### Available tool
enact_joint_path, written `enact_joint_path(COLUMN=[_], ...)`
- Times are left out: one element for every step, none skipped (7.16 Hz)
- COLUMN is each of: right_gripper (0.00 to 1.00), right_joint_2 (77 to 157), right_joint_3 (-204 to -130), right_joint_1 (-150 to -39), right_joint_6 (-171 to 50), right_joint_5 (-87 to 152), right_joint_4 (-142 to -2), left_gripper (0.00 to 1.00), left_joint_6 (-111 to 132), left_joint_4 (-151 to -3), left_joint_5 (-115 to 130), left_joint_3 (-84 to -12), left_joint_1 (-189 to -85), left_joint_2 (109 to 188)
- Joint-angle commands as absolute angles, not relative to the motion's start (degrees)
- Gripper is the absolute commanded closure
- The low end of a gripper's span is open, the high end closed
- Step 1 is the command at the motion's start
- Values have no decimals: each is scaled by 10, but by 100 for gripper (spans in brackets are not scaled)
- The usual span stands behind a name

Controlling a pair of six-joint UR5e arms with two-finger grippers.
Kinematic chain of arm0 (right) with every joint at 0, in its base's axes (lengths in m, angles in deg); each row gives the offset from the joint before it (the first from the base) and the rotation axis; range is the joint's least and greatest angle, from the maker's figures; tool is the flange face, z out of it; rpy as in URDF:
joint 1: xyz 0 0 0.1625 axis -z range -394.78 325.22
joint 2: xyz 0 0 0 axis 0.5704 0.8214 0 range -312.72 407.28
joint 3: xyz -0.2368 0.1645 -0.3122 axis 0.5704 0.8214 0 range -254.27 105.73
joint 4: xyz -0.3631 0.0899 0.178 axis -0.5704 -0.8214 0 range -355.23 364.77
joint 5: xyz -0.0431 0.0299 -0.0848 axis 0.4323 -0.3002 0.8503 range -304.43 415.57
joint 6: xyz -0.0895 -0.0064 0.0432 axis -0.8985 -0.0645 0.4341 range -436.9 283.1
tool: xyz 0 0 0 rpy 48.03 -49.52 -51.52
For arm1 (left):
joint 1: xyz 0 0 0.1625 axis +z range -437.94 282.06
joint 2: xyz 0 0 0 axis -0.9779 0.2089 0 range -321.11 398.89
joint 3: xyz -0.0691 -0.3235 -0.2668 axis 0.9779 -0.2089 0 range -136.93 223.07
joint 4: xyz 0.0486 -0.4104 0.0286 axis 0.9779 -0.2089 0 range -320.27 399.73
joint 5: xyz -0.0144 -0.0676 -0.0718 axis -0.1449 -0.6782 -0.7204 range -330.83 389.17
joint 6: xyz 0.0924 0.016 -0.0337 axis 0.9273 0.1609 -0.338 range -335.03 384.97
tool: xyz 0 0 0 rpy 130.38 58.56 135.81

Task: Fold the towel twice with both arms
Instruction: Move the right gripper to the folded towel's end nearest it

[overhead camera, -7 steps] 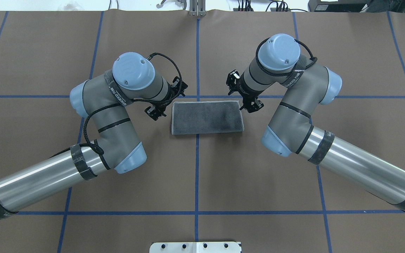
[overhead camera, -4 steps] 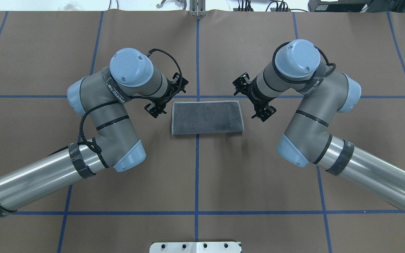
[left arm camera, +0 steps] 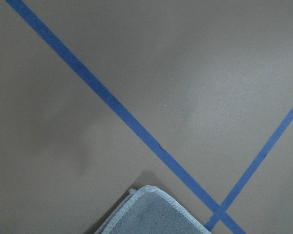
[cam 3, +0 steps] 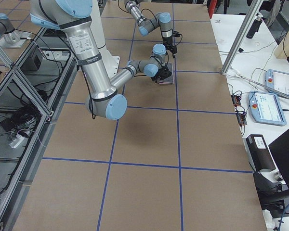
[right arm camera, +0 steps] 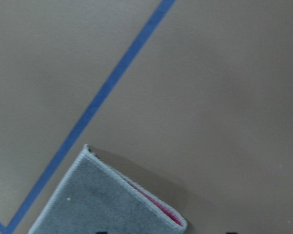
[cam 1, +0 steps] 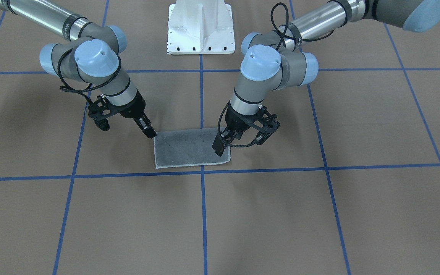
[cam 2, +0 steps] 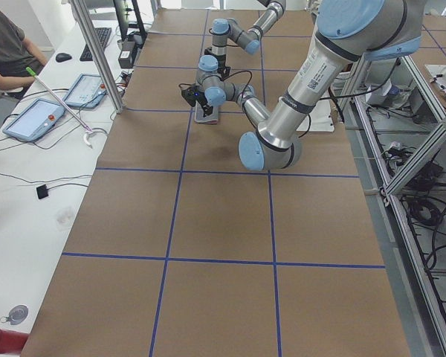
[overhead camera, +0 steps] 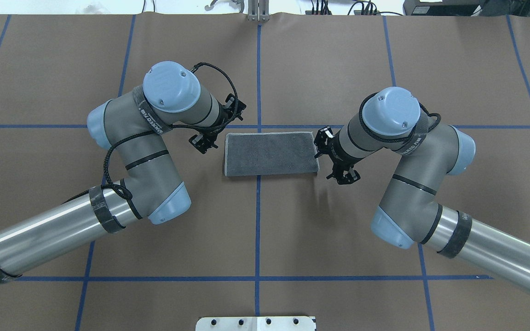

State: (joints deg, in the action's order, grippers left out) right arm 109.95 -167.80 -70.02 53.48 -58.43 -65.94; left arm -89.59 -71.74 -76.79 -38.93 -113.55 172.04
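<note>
Brown sheeting covers the desk (overhead camera: 338, 230), ruled into large squares by blue tape (overhead camera: 258, 230). A white pedestal (cam 1: 201, 26) is bolted at the robot's edge. Along the far edge runs a white side bench with tablets (cam 2: 33, 119), where a person (cam 2: 7, 44) is seated.

Towel (overhead camera: 270, 154): lies flat near the middle of the desk, folded once into a rectangle with the grey face up. A pink strip shows inside the fold at one corner in the right wrist view. Its long axis runs left to right, parallel to the cross tape just beyond its far long edge. It straddles the centre tape.

Left pincer (cam 1: 220, 147): points down at the towel's left end, near the far corner. Its fingers are apart and do not touch the cloth.

Right pincer (cam 1: 149, 131): at the towel's right end, by the corner nearer the robot. Two dark tips sit well apart at the bottom edge of its wrist view, so the fingers read as apart.
</note>
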Motion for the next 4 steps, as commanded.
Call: enact_joint_path(right_gripper=[38,37,38,38], right_joint_2=[1090,1084,1079,1078], right_joint_3=[-1661,-1657,-1655,-1652], right_joint_1=[-695,-696,-695,-691], right_joint_6=[586,588,589,589], right_joint_5=[-547,-543,-543,-543], right_joint_4=[-659,-659,-659,-659], left_gripper=[0,0,0,0], left_joint_6=[-896,-896,-896,-896], left_joint_4=[-718,-718,-719,-719], left_joint_5=[-767,-767,-767,-767], left_joint_3=[-389,-388,-388,-388], left_joint_1=[-1134,-1133,-1134,-1134], left_joint_2=[1720,1720,1720,1720])
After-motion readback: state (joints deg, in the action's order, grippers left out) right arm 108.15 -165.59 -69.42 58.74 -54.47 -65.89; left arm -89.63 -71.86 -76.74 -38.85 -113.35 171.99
